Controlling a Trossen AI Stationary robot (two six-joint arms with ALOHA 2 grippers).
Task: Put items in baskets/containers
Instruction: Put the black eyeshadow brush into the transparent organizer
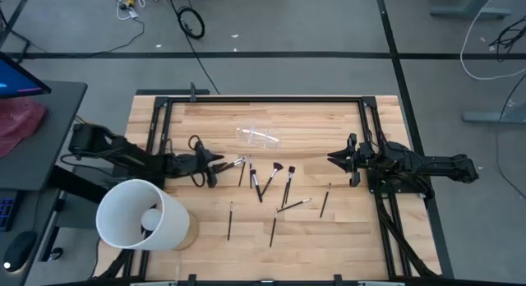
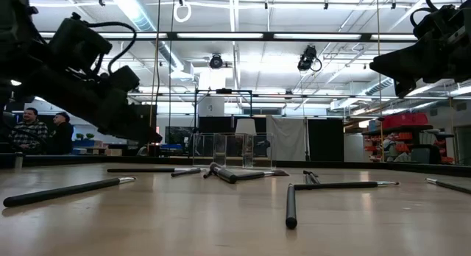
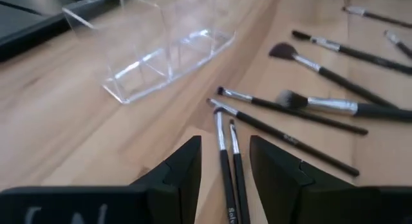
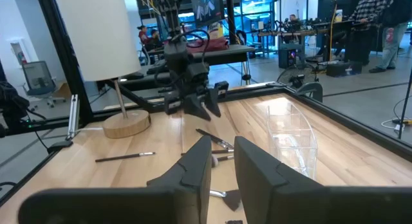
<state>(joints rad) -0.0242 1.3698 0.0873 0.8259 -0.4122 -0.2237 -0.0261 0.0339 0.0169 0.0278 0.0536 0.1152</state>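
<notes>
The left gripper (image 1: 220, 164) sits low over the desk (image 1: 329, 228) at its left side, jaws open, with the handles of two brushes (image 3: 226, 161) running side by side through the gap between them; the fingers (image 3: 182, 166) stand off either side of the pair and no grip shows. Those two brushes point their tips toward the clear holder (image 1: 259, 137), which lies a little farther back on the desk, near the middle, apart from every brush. The holder is see-through plastic with dividers inside, and nothing shows in it. One holder is in view. From above, about ten brushes can be counted, though the cluster overlaps and the count is not certain: the two at the left jaws, a bunch of about five just right of them (image 1: 271, 181), including one with a dark fan tip (image 1: 277, 167), then one more to the right (image 1: 325, 199) and two nearer the front edge (image 1: 230, 219). All lie flat on the wood. The right gripper (image 1: 335, 158) hangs above the right side of the desk, well apart from the brushes, jaws slightly apart and empty. A white lamp (image 1: 141, 214) stands at the front left corner.
</notes>
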